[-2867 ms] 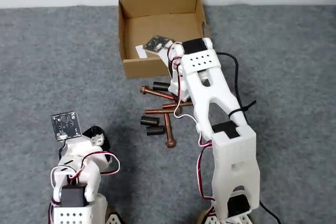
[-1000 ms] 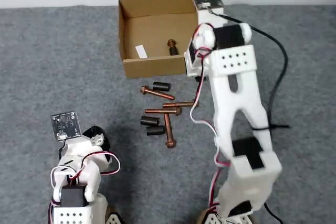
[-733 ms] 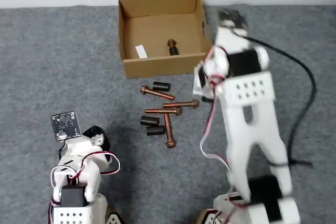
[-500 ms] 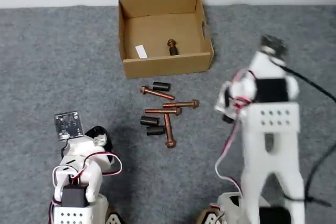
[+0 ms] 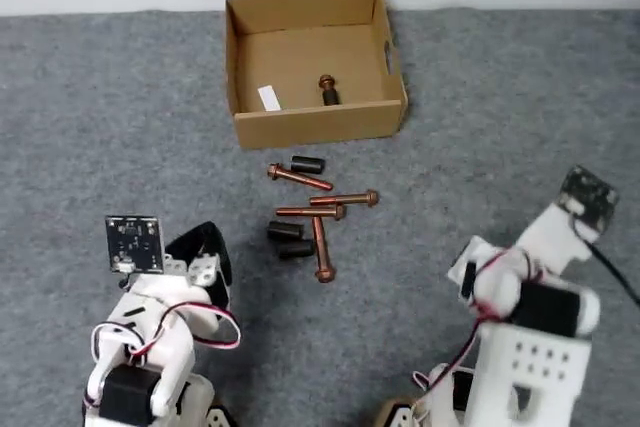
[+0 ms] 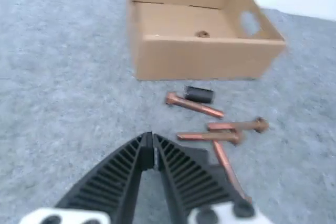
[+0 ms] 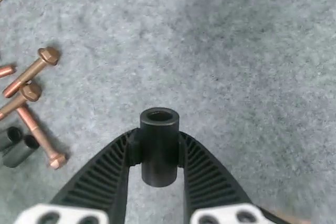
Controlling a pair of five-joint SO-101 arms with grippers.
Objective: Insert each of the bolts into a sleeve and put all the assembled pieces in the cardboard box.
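Gripping black sleeve (image 7: 159, 129) in right gripper (image 7: 157, 148), lower right of high view; left gripper (image 6: 152, 145) closed on nothing, lower left.

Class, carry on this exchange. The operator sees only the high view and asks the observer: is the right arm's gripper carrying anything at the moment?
Observer: Yes. In the right wrist view, the right gripper is shut on a black sleeve, and the sleeve's hollow end sticks out past the fingertips.
Operator: And the left gripper, open or shut?
Observer: Shut. In the left wrist view, the left gripper has its fingertips together with nothing between them. It sits above the grey carpet, short of the loose bolts.
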